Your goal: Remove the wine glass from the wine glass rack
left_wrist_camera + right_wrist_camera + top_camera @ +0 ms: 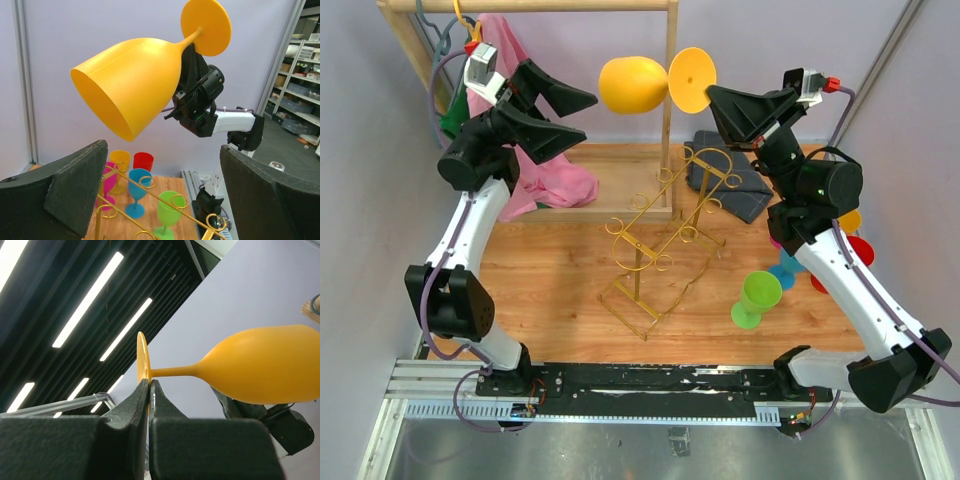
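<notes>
The wine glass rack (665,240) is sitting in the middle of the table. Up past it, the right gripper (149,390) is pinching the foot rim of the orange wine glass (632,85), holding it sideways in midair. It's looking like light, stiff, slick plastic, so I'm guessing the stem grips safer. The left gripper (584,118) is hanging wide open beside the bowl.

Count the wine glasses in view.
6. One orange-yellow glass is pinched by its foot in the right end effector, mid-air. Five stand on the table right of the rack: green, blue, magenta, yellow, red. Others may hide behind the right arm.
</notes>
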Robot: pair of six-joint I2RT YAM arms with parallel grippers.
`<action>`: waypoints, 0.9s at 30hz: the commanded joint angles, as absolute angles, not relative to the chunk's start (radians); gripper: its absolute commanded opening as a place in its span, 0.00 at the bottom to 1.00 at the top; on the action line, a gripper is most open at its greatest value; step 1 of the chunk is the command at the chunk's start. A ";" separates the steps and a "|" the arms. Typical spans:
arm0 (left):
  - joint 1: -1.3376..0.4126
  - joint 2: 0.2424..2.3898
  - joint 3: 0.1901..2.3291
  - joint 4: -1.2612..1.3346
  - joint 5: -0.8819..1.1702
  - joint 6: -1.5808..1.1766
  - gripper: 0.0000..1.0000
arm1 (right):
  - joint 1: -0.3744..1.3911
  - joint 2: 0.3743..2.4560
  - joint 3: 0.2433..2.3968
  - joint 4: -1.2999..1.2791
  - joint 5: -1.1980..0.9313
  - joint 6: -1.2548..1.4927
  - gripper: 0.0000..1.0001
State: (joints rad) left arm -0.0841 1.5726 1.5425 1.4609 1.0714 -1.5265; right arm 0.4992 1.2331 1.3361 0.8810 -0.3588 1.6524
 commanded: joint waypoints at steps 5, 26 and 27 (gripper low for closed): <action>-0.106 1.652 1.625 1.457 1.096 -1.487 0.99 | 0.481 1.247 1.344 0.998 -0.379 1.687 0.01; -0.187 1.650 1.730 1.471 1.088 -1.514 0.99 | 0.482 1.337 1.383 1.066 -0.380 1.717 0.01; -0.188 1.642 1.725 1.470 1.087 -1.515 0.99 | 0.482 1.342 1.382 1.077 -0.377 1.720 0.01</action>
State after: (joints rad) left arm -0.1761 1.7096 1.7203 1.4239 1.0931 -1.5047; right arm 0.4992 1.3407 1.3384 0.9779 -0.3748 1.7020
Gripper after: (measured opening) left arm 0.993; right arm 0.014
